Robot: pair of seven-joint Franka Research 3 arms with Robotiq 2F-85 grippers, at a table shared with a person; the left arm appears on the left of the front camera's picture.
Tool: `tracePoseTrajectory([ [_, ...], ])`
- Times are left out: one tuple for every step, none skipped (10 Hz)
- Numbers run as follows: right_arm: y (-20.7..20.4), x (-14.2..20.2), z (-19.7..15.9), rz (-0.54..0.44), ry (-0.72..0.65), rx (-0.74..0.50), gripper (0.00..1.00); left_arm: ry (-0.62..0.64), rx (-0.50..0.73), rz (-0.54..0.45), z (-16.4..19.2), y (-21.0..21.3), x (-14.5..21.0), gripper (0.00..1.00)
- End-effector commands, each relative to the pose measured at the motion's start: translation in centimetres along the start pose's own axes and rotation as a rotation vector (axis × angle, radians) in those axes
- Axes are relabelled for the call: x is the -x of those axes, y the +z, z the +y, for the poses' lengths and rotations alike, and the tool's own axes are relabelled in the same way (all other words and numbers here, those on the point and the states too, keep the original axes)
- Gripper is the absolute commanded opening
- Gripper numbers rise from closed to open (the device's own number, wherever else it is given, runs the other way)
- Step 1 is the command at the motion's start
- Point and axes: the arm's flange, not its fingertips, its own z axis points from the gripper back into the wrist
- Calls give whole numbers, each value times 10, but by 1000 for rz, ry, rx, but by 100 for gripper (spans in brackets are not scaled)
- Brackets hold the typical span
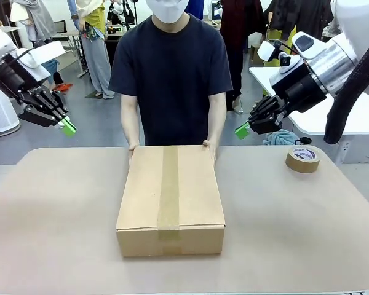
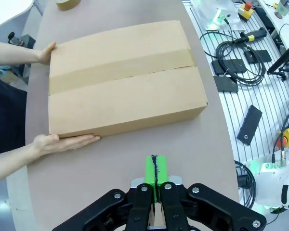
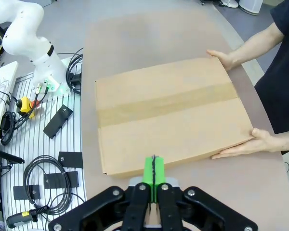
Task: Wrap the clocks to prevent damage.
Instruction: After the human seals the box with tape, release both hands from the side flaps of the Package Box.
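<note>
Item: flat cardboard box point(image 1: 170, 200), sealed along its top with a strip of brown tape point(image 1: 168, 190), lying at the centre of the front view on a table point(image 1: 55, 221) covered in brown paper; its long axis runs away from the camera toward the person. The person, in a dark short-sleeved shirt point(image 1: 172, 67), stands at the upper centre of that frame, with one hand point(image 1: 133, 149) at the box's far left corner and the other hand point(image 1: 209, 146) at its far right corner, both touching the box. In the left wrist view the box fills the upper middle of the frame, with the hands on its left side, one flat against the lower edge and one at the upper corner. In the right wrist view the box sits mid-frame with the hands at its right side. Left gripper point(image 1: 67, 127): upper left of the front view, raised above the table, well apart from the box, green pads pressed together, holding nothing. Right gripper point(image 1: 242, 130): upper right of centre in the front view, also raised and apart from the box, pads pressed together, holding nothing. Both wrist views show the green pads meeting at the lower centre of the frame. Roll of brown tape point(image 1: 302, 159): lying flat on the table at the right of the front view, well apart from the box. Beside the table in the wrist views: a slatted white surface with black cables point(image 2: 236, 53).
</note>
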Motion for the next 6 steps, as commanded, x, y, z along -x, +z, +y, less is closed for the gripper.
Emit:
tracePoseTrajectory([
  [-2,-1,-4,4,16,6,1,-4,-8,11,1,1,-1,0],
  [-2,-1,-4,4,16,6,1,-4,-8,11,1,1,-1,0],
  [-2,-1,-4,4,16,6,1,-4,-8,11,1,1,-1,0],
  [-2,-1,-4,4,16,6,1,-4,-8,11,1,1,-1,0],
  [-2,-1,-4,4,16,6,1,-4,-8,11,1,1,-1,0],
  [0,0,0,0,0,1,8,0,0,0,0,0,0,0],
])
